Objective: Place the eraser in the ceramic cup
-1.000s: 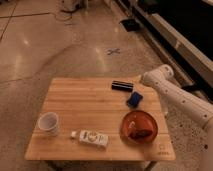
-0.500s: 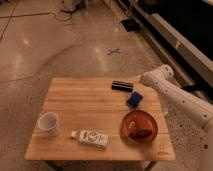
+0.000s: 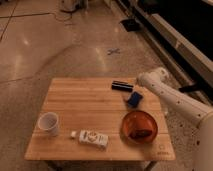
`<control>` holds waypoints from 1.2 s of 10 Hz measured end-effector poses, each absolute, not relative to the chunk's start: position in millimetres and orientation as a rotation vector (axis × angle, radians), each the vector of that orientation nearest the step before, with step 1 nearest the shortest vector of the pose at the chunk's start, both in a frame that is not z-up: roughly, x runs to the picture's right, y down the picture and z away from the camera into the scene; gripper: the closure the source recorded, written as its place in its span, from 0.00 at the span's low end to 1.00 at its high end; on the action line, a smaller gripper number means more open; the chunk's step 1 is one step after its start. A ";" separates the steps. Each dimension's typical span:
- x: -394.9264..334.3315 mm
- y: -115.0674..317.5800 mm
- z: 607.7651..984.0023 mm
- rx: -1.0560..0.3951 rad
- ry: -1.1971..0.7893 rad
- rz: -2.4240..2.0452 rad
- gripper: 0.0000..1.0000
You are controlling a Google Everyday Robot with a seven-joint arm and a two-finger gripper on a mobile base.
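Looking at the wooden table (image 3: 85,100), we're right at the start: nothing is done yet. The eraser (image 3: 122,85) lies flat by the far edge, towards the far right corner, not yet lifted. The gripper (image 3: 140,85) hovers over the right edge, just beside the eraser and above the blue block (image 3: 134,98). We can't tell whether it's parted or closed. The ceramic cup (image 3: 48,123) stands upright near the left edge, towards the near left corner, well apart from the eraser. So the grasp, the carry across the table and the drop all remain. An orange bowl (image 3: 139,113) sits near the near right corner, and a white bottle (image 3: 92,137) lies along the near edge. Around us is a polished speckled floor (image 3: 40,55) with a blue cross mark (image 3: 113,51).
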State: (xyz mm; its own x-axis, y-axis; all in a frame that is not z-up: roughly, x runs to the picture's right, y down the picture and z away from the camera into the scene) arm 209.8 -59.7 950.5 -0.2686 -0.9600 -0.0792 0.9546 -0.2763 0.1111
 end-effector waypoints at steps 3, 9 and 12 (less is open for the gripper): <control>201.1 -51.0 963.3 0.190 -0.098 -1.996 0.20; 175.2 -35.0 998.3 0.257 -0.243 -2.048 0.20; 166.8 -33.4 1016.9 0.261 -0.297 -2.026 0.20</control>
State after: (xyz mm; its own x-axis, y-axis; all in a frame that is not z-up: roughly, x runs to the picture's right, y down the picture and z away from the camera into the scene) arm 166.8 -33.4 1016.9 -0.4504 -0.8910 -0.0562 0.8376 -0.4435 0.3190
